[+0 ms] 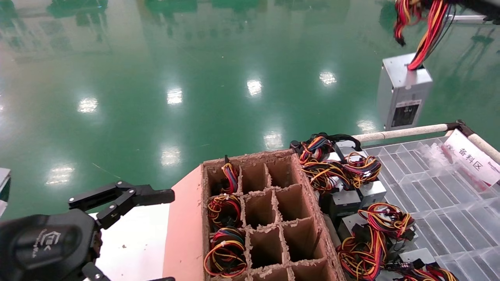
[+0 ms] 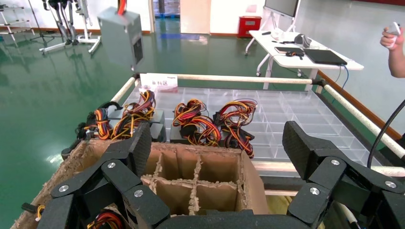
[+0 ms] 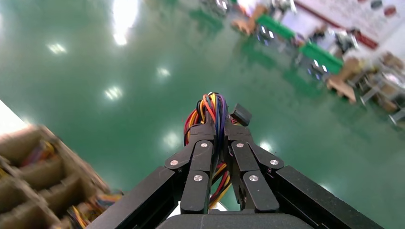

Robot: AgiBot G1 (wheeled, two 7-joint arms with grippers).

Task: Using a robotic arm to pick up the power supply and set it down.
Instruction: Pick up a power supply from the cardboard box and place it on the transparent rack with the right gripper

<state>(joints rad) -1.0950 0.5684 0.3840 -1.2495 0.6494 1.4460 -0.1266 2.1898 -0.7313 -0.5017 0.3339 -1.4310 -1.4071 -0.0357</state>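
Observation:
The power supply [image 1: 404,91], a silver-grey metal box with a dark label, hangs in the air at the far right, above the padded rail. Its red, orange and black wires [image 1: 427,35] run up out of the top of the head view. In the right wrist view my right gripper [image 3: 215,129] is shut on that wire bundle [image 3: 212,102], and the box itself is hidden below the fingers. The left wrist view shows the box [image 2: 120,38] hanging far off. My left gripper [image 1: 170,237] sits low at the left, open and holding nothing [image 2: 219,145].
A cardboard divider box [image 1: 269,218] stands in front, with wire bundles [image 1: 224,210] in its left cells. Several like grey boxes with wires [image 1: 351,183] are piled on a clear gridded tray [image 1: 441,195]. A padded rail [image 1: 406,132] and a white label [image 1: 472,156] border the tray.

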